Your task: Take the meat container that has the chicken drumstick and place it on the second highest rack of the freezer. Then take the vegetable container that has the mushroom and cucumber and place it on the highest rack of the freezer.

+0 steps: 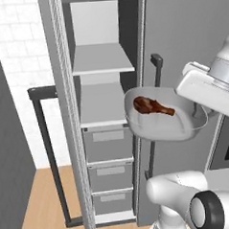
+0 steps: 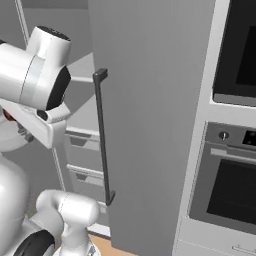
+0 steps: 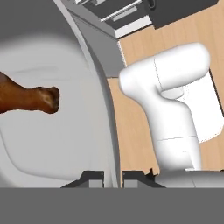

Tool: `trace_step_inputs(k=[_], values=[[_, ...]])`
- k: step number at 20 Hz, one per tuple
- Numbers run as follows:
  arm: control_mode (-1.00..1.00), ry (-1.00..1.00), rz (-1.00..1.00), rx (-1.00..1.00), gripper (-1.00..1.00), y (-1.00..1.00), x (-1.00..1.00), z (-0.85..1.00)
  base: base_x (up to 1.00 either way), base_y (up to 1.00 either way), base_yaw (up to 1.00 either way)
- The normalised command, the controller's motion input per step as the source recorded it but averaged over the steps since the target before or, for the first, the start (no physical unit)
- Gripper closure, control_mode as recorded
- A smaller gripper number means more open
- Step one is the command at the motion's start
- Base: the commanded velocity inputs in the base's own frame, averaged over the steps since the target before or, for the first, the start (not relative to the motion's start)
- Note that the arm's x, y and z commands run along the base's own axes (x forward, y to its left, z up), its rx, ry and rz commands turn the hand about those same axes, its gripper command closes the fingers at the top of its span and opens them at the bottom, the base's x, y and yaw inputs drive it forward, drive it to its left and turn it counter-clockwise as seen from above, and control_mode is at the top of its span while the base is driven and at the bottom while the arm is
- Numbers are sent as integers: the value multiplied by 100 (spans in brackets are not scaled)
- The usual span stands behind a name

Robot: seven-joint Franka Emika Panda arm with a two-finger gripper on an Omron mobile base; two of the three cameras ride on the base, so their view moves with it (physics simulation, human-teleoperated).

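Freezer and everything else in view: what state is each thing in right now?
Freezer: door open, both shelves bare.
Freezer drawers: all shut.
Meat container: held in the air by its rim, in front of the shelves, not yet on a shelf.
Chicken drumstick: lying inside the container.
Gripper: shut on the container's rim.
Oven: door shut.

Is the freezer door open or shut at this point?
Open. The freezer interior shows its two flat shelves and grey drawers, with the door swung aside beside them.
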Motion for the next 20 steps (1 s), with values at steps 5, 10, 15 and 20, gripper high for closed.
trace_step_inputs(k=[5,10,15,20], values=[[100,0,0,0,100,0,0,0,42,-10,-12],[100,0,0,0,100,0,0,0,29,23,-16],[-100,-2,-12,3,100,2,-11,-10,-1,3,-4],[-100,-15,-49,4,100,70,-25,-79,0,0,0]])
